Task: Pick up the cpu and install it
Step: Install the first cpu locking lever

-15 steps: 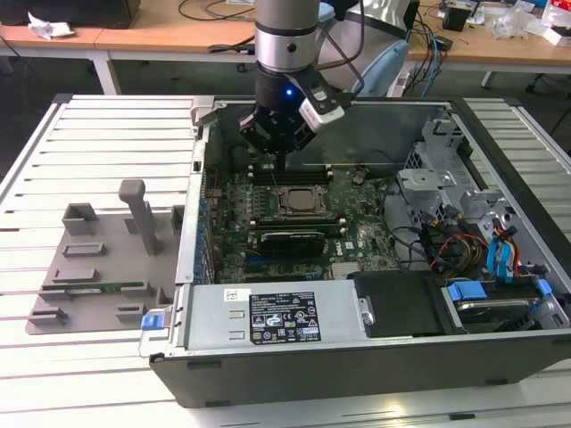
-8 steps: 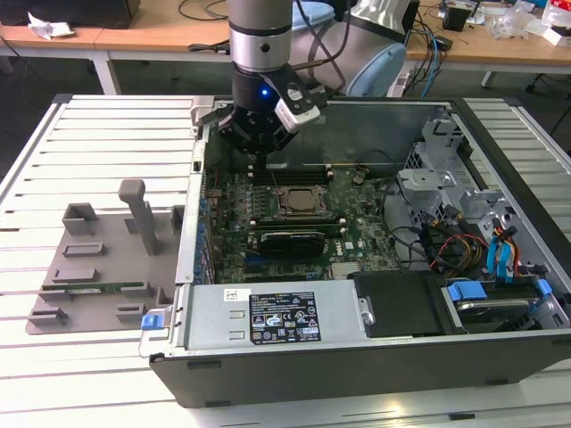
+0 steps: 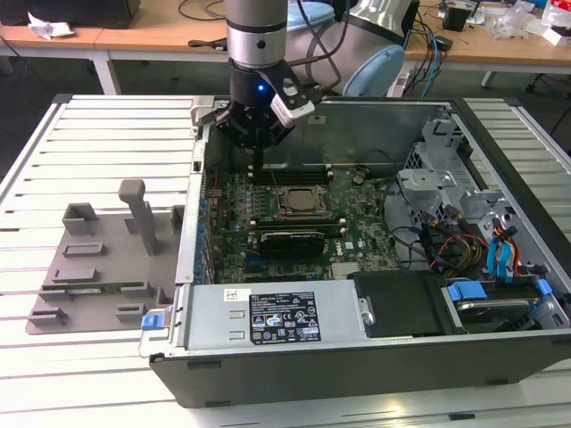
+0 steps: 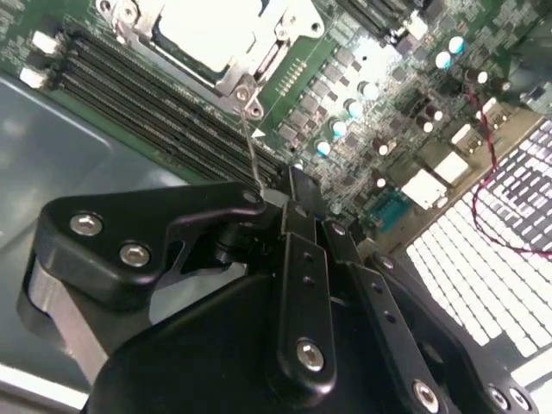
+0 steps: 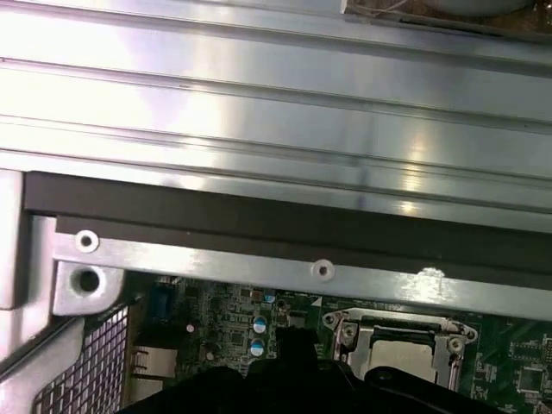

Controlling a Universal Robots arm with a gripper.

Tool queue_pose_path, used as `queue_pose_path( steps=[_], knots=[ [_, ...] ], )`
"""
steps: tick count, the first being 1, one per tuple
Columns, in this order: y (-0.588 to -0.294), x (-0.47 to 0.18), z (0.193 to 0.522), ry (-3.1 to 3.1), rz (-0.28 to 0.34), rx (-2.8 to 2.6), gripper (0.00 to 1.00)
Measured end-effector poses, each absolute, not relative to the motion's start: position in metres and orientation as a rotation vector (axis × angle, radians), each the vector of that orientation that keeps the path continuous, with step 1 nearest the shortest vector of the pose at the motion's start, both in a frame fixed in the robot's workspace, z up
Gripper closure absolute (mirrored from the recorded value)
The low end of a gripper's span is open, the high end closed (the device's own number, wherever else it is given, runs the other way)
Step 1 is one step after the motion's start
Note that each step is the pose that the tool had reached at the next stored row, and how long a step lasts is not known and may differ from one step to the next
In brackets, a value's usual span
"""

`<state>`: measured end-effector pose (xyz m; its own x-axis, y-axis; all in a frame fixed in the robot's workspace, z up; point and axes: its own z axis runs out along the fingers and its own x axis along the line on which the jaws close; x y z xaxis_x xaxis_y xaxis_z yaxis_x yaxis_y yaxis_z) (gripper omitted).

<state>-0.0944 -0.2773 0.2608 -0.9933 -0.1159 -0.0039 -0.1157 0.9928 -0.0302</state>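
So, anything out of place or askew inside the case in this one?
Only the socket's thin metal lever, which stands up unlatched. The cpu sits flat and square in its socket frame on the motherboard, and the hand hangs above the board beside the socket, toward the exterior view's left. No loose parts show.

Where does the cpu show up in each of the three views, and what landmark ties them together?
Exterior view: the cpu sits in its socket frame mid-motherboard, below and to the exterior view's right of the gripper.
Second wrist view: the cpu is pale and framed, beyond the gripper.
First wrist view: the cpu lies inside the frame, under the case rim.
Shared landmark: the metal socket frame.
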Motion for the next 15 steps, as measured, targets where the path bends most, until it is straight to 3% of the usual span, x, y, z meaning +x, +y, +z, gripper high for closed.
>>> queue_pose_path(
  steps=[15],
  knots=[
    [-0.277,-0.064,0.261,3.131,-0.047,-0.182,0.89]
  ],
)
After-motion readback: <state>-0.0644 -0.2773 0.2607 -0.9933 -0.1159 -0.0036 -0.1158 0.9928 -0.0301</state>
